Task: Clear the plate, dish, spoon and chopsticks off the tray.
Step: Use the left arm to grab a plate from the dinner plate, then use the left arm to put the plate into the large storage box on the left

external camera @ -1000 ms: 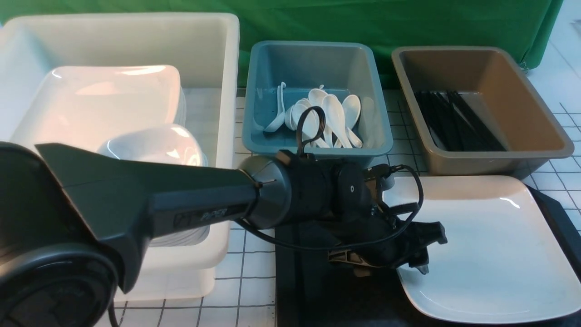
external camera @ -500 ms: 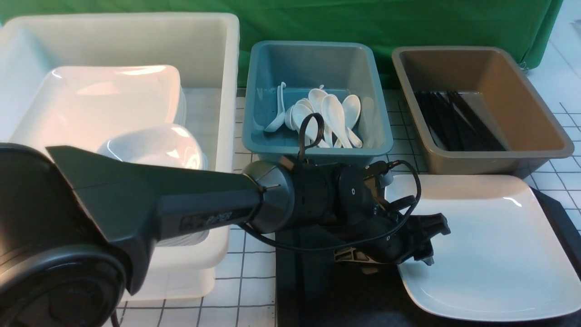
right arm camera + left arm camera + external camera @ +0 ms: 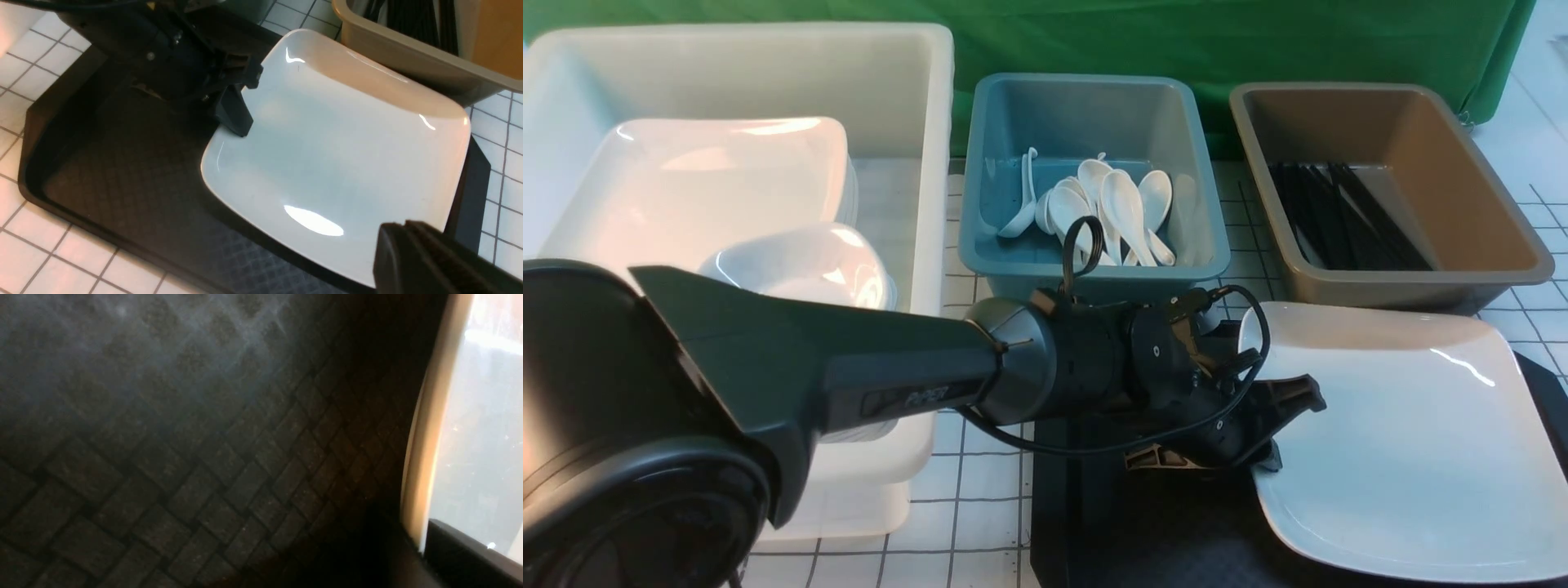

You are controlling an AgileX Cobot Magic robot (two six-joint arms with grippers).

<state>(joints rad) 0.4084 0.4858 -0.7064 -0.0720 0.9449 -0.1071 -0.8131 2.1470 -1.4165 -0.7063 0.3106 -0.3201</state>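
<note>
Nearly done, judging by the layout. Left gripper [image 3: 1270,465] pinched on the left rim of the plate [image 3: 1405,441], one finger on top. Plate on the right of the tray [image 3: 1143,539], far edge seemingly tipped up, just beside the brown tub [image 3: 1445,147]. Right gripper [image 3: 408,245] close by the plate, closed. Nothing else seen on the tray's visible part. Spoons [image 3: 1119,204] in the blue tub [image 3: 1094,106], chopsticks [image 3: 1347,216] in the brown one, dishes [image 3: 800,261] in the white tub [image 3: 768,73]. Left to do: plate off the tray.
</note>
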